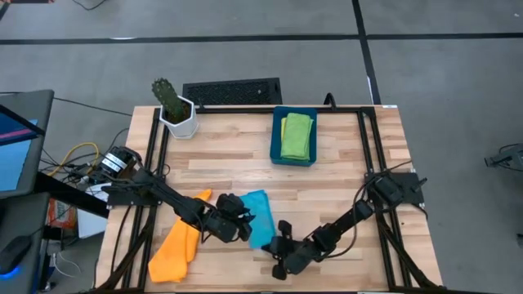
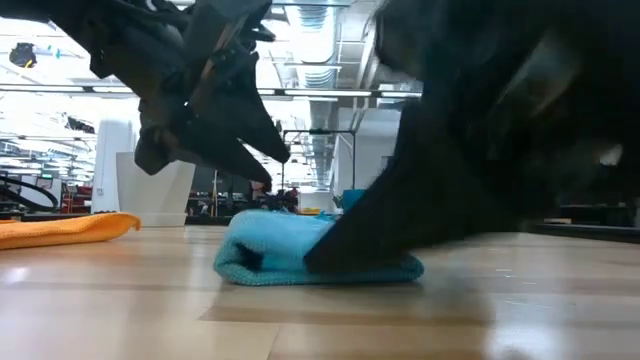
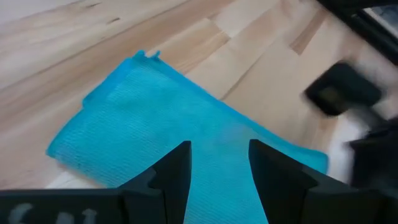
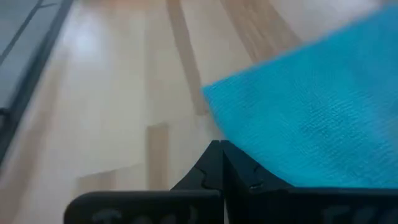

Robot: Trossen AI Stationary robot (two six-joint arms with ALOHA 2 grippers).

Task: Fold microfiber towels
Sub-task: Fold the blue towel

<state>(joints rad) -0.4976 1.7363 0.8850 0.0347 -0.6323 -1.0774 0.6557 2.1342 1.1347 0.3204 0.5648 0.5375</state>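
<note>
A light blue microfiber towel point(image 1: 260, 214) point(image 2: 290, 250) lies folded, flat on the wooden table near its front edge. My left gripper point(image 1: 239, 219) point(image 3: 219, 152) hovers open just above the towel's left part, fingers slanting down, touching nothing. My right gripper point(image 1: 278, 241) point(image 4: 221, 149) is shut and low at the table, at the towel's near right edge. An orange towel point(image 1: 176, 247) point(image 2: 60, 228) lies crumpled at the front left. A green towel point(image 1: 298, 135) lies folded in the dark blue bin point(image 1: 275, 139). My right gripper's shut fingertips point(image 4: 214, 158) stand right at the light blue towel's edge point(image 4: 233, 134), slanting down from the table's near right. Whether they touch the cloth or hold a layer, I cannot tell. The towel lies flat on the table.
A white pot with a cactus point(image 1: 176, 114) stands at the far left corner. A black grille point(image 1: 233, 91) lies behind the table's far edge. Bare wood stretches between the towels and the bin and along the right side point(image 1: 368, 196).
</note>
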